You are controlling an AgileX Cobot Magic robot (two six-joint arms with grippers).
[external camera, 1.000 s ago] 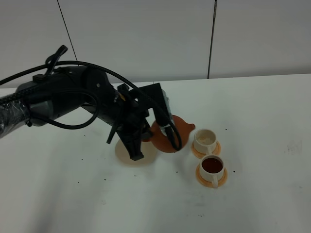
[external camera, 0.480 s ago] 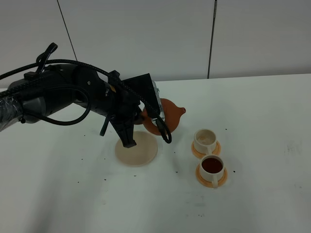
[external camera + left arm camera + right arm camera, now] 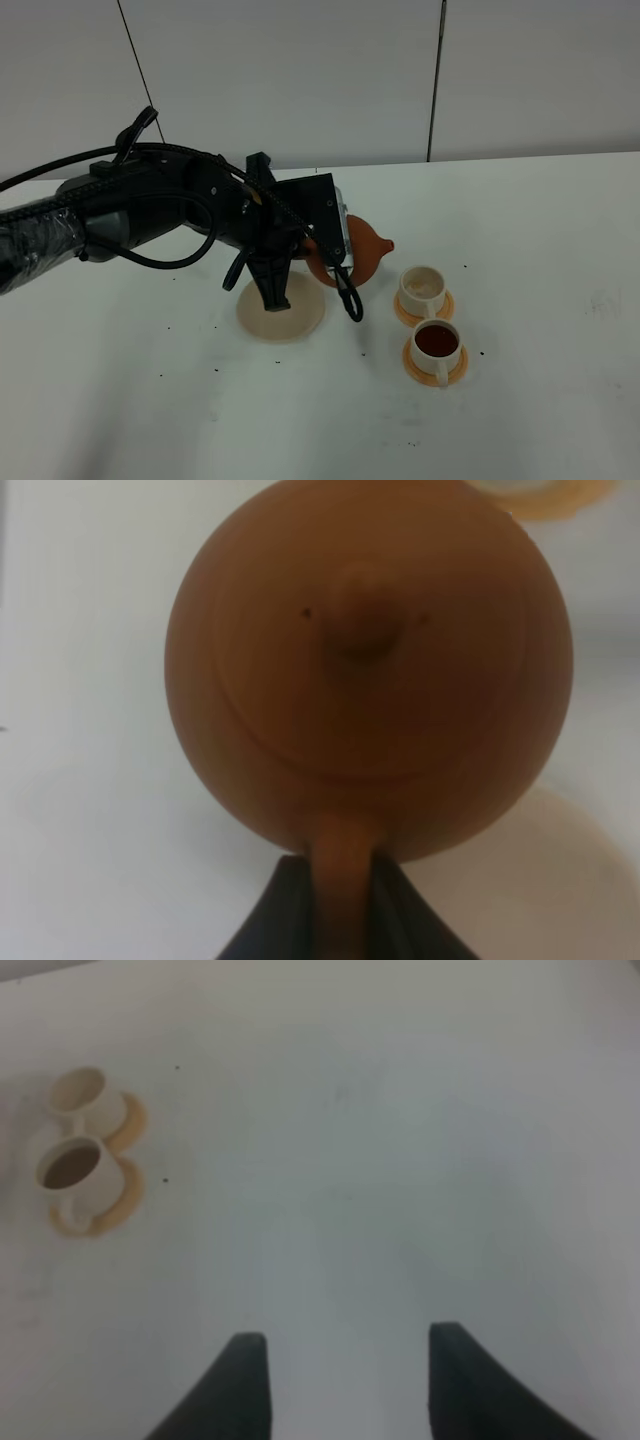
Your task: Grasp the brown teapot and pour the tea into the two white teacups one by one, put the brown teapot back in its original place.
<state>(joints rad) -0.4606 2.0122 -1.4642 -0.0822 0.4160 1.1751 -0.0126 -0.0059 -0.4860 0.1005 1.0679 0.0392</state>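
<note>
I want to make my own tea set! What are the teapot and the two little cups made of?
The brown teapot looks like unglazed clay: matte reddish-brown, no shine. The farther teacup and the nearer teacup look like smooth off-white ceramic, maybe plastic; it's too blurry to tell.

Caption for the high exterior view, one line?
Left gripper holds the teapot aloft, spout toward two cups; the nearer one holds tea.
</note>
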